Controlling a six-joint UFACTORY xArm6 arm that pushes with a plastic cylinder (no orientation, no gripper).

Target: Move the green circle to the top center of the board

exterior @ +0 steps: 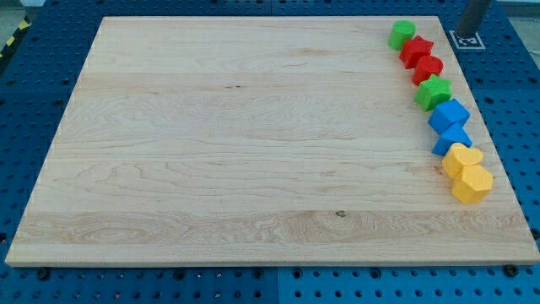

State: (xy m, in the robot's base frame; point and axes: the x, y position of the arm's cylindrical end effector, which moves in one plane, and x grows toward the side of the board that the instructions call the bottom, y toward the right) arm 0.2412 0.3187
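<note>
Green circle (402,35) seen at board's (253,143) 1 o'clock corner, heading a block chain; red block (416,51) touches at its 5 o'clock. Rod (472,17) seen off-board at 1 o'clock; tip's exact end cannot be told.

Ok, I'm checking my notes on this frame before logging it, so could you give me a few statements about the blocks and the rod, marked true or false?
1. The green circle sits near the board's top right corner. True.
2. All the blocks lie in a line down the view's right edge of the board. True.
3. The green circle is already at the top center. False: it is far to the view's right, at the head of the line.
4. My tip is touching the green circle. False: the rod stands off the board, to the view's right of the circle, apart from it.
5. The two yellow blocks lie lowest in the line. True.
6. A red block lies in the board's middle. False: both red blocks sit just below the green circle.
</note>
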